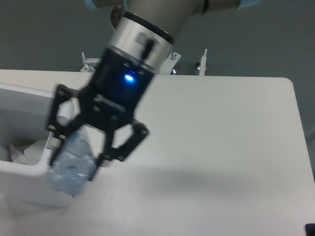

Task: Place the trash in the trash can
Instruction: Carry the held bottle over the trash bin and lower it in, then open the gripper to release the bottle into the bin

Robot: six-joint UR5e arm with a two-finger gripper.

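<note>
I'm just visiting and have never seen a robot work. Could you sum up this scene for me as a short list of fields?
arm: one, reaching over the left part of the table
gripper: shut on the bottle
bottle: clear plastic, lifted off the table, at the trash can's near right edge
trash can: white, open top, something pale and crumpled inside
motion: picture is blurred around the gripper

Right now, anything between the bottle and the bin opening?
No separate object. In the camera view the gripper holds the bottle over the bin's near rim, which is all that lies between it and the opening.
</note>
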